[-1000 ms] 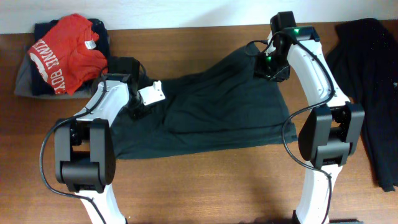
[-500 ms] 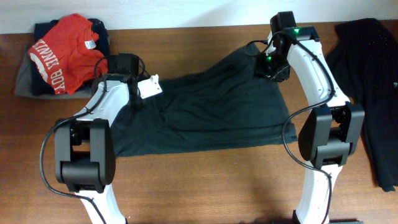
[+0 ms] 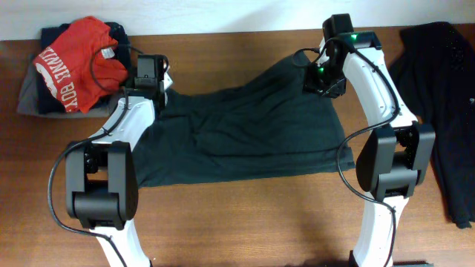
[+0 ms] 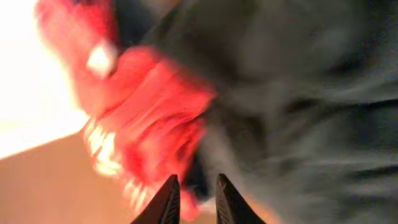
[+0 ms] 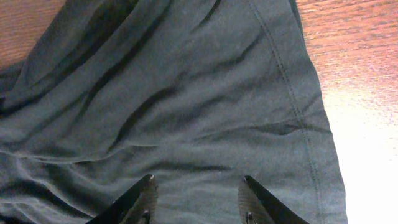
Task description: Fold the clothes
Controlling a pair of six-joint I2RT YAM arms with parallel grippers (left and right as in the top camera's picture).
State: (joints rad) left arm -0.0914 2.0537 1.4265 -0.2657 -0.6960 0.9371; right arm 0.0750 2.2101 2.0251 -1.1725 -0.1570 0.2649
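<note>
The clothes, a black T-shirt (image 3: 252, 137), lie spread plain side up across the middle of the table, with wrinkles and a fold ridge. My left gripper (image 3: 157, 83) hovers by the shirt's far left corner, next to the red tee. In the blurred left wrist view the left gripper (image 4: 194, 196) stands narrowly open with nothing between its fingers. My right gripper (image 3: 320, 81) is over the shirt's far right corner. Seen from the right wrist, the right gripper (image 5: 198, 186) is open just above the dark cloth (image 5: 186, 99), near the hemmed edge.
A red tee with white lettering (image 3: 78, 63) lies on a pile of dark clothes at the far left. Another dark garment (image 3: 438, 96) lies at the right edge. Bare wooden table (image 3: 245, 222) runs along the front.
The left gripper has opened, let go of the shirt and moved up and left toward the red tee. The shirt's left part now lies flatter. The right arm has not moved.
</note>
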